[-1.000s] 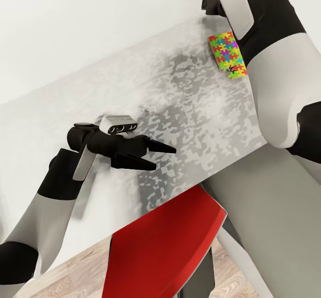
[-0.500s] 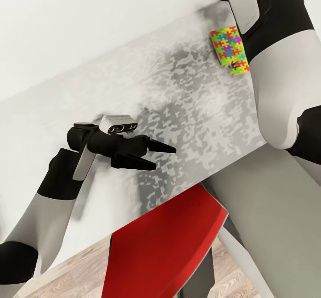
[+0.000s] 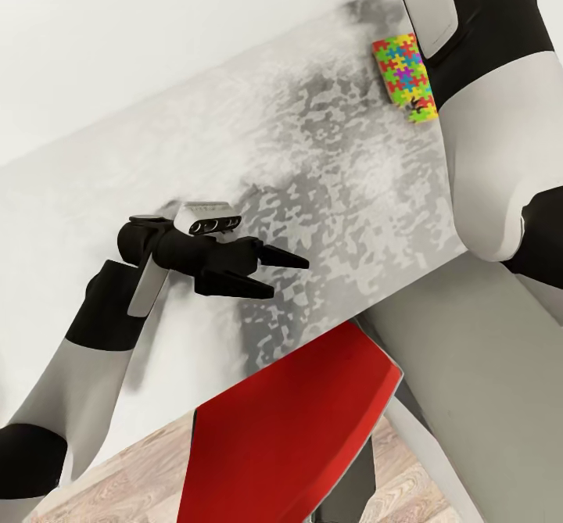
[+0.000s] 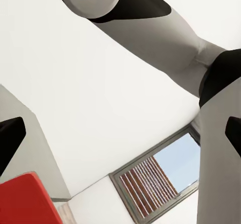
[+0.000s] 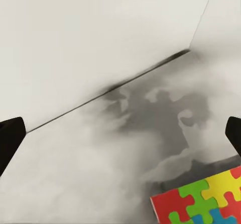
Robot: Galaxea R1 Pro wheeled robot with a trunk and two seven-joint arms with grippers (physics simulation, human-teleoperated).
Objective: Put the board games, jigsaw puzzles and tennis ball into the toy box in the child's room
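Note:
One jigsaw puzzle (image 3: pixel 403 75), a flat slab of bright interlocking pieces, lies on the table (image 3: pixel 328 171) near its far end, partly hidden behind my right forearm. Its red and green corner (image 5: pixel 198 204) shows in the right wrist view, just off my right gripper (image 5: pixel 120 133). That gripper is open and holds nothing, with its dark fingertips (image 5: pixel 10 136) at the picture's two sides. My left gripper (image 3: pixel 286 276) hovers over the middle of the table, open and empty. The other toys, the toy box and the bed are out of view.
A red chair (image 3: pixel 297 421) stands against the table's near edge, with wood-plank floor (image 3: pixel 125 484) under it. A white wall (image 3: pixel 156 30) runs behind the table. The left wrist view looks past my right arm (image 4: pixel 165 43) to a window (image 4: pixel 155 184).
The table has shifted a little in the head view, so the camera has moved. My right arm has crept farther along the table. The left arm keeps its pose.

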